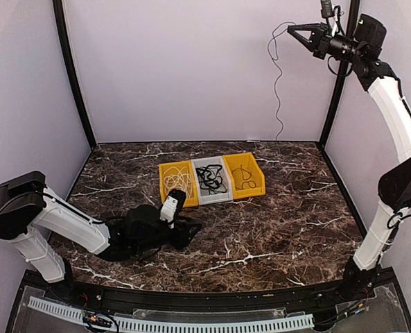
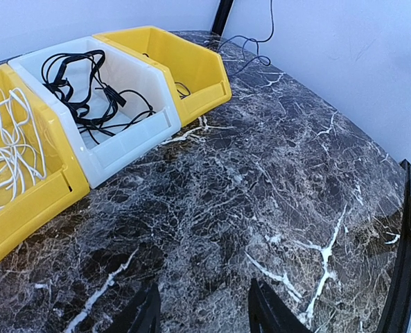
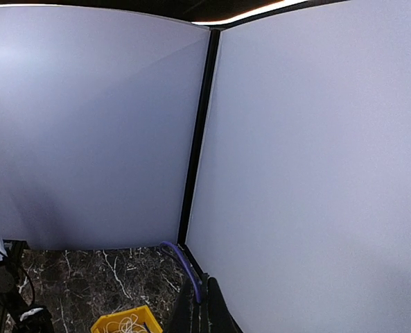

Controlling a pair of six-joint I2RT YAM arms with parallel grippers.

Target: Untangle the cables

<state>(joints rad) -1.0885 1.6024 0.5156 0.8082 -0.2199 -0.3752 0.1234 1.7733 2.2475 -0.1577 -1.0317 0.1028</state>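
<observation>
The right tool (image 1: 293, 29) is clamped on a cable (image 3: 184, 261) held high at one o'clock, the left tool (image 2: 205, 309) apart and empty; lowering it toward the bins (image 1: 215, 200) likely follows

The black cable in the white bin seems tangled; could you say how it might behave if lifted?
Probably floppy: the black cable lies in thin, loose loops, so it should sag. Likely light, being thin. Its overlapping loops may snag and lift together from the white bin.

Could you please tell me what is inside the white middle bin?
A tangled black cable lies in the white bin; the floor beneath its loops is partly hidden.
</observation>
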